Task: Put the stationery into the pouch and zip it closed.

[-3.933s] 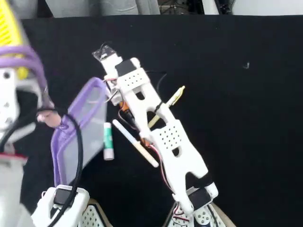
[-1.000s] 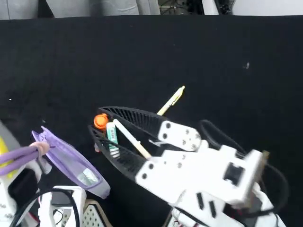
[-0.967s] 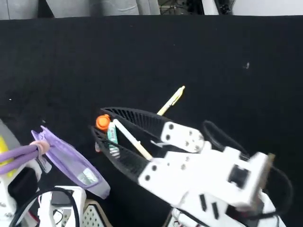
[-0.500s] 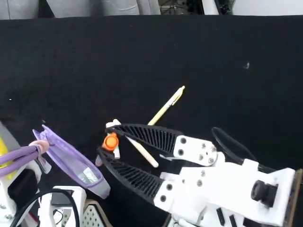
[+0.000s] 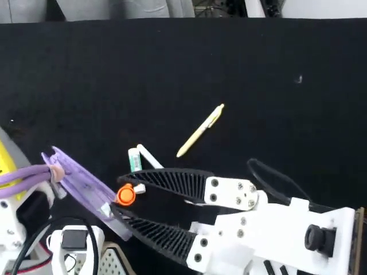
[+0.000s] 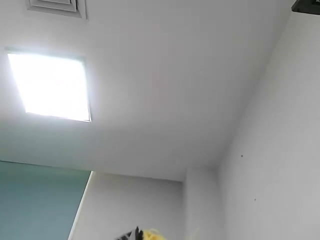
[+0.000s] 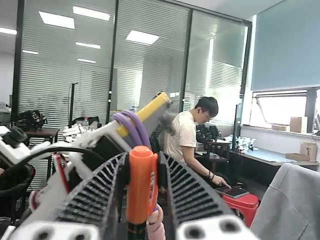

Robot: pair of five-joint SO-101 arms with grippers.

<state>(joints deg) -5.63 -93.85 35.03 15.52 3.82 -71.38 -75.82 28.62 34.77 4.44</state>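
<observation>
My right gripper (image 5: 116,196) is shut on an orange-capped marker (image 5: 126,195), held close against the lower edge of the purple pouch (image 5: 80,183). The right wrist view has the marker (image 7: 141,185) clamped between the black ribbed fingers (image 7: 100,195). The pouch hangs tilted above the table's front left, with my left gripper (image 5: 54,173) shut on its upper end. That gripper's yellow finger (image 7: 147,114), wound with purple bands, stands just beyond the marker. A yellow pen (image 5: 200,130), a green-and-white glue stick (image 5: 134,159) and a white pen (image 5: 150,157) lie on the table.
The black table (image 5: 275,69) has free room across its back and right. Both arm bases (image 5: 74,252) stand at the front edge, and the right arm's white body (image 5: 269,235) covers the front right.
The right gripper has carried the orange marker from over the glue stick toward the front left, up to the pouch. The pouch has shifted slightly. The glue stick and white pen are still partly covered.
</observation>
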